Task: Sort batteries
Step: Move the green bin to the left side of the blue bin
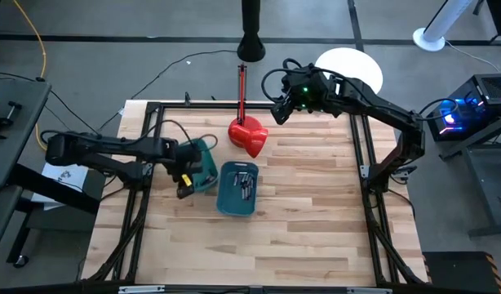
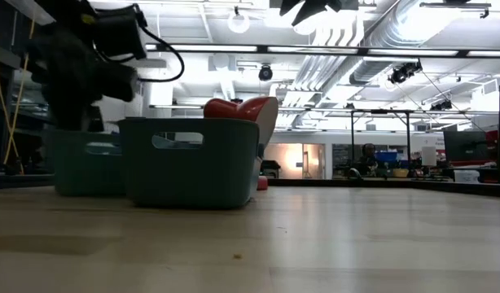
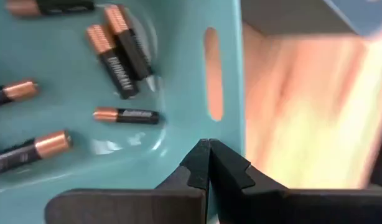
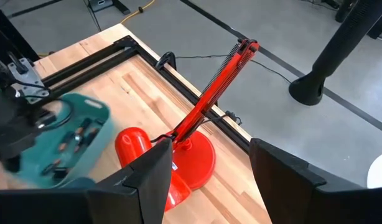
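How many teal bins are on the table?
2: one bin near the table's middle holding batteries, the other bin beside it on the left arm's side, partly hidden by the left gripper.

Print on the batteries [image 3: 119,62] reads Duracell.

My left gripper [image 1: 185,181] is moving the left bin by its nine o'clock edge; batteries [image 1: 245,183] are lying in the right bin [image 1: 226,198]; my right gripper [image 1: 280,111] is waiting at twelve o'clock.

Two teal bins [image 1: 237,189] sit side by side left of centre, with a red heart-shaped object [image 1: 249,136] just behind them. The wooden table [image 1: 316,220] lies bare to the right and in front of them.
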